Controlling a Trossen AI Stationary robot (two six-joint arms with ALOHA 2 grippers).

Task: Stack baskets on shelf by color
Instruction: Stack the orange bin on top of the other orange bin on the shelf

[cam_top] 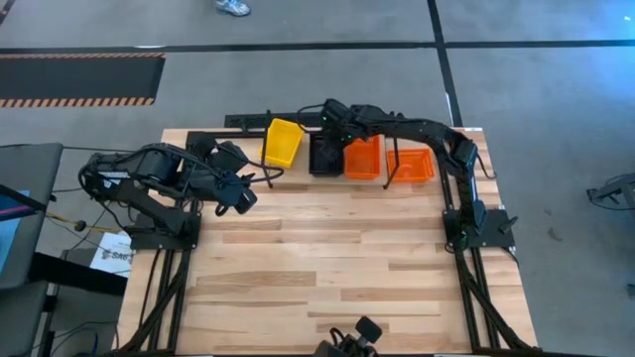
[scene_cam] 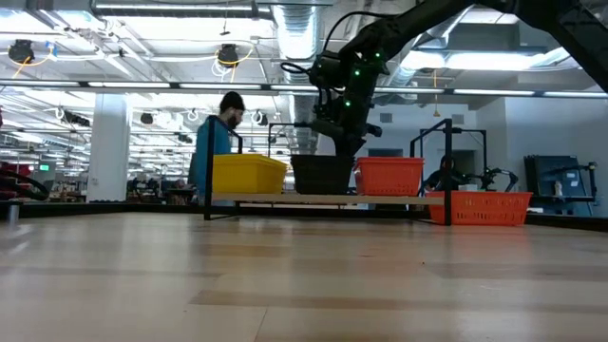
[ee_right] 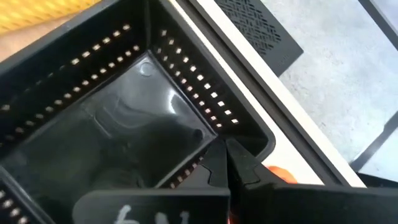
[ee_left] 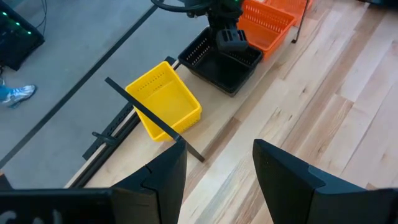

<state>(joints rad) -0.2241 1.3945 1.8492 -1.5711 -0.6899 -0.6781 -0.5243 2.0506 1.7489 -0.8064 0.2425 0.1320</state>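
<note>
While my left gripper (cam_top: 236, 195) waits with fingers spread above the wooden surface (cam_top: 327, 268), I see the yellow plastic mesh basket (cam_top: 283, 142) on the low wooden shelf (scene_cam: 323, 199). Next comes the black mesh basket (cam_top: 324, 156), whose wall my right gripper (ee_right: 227, 163) is pinching shut, then an orange mesh basket (cam_top: 363, 157) touching it. A second orange basket (cam_top: 411, 164) sits on the surface just beside the shelf's end.
</note>
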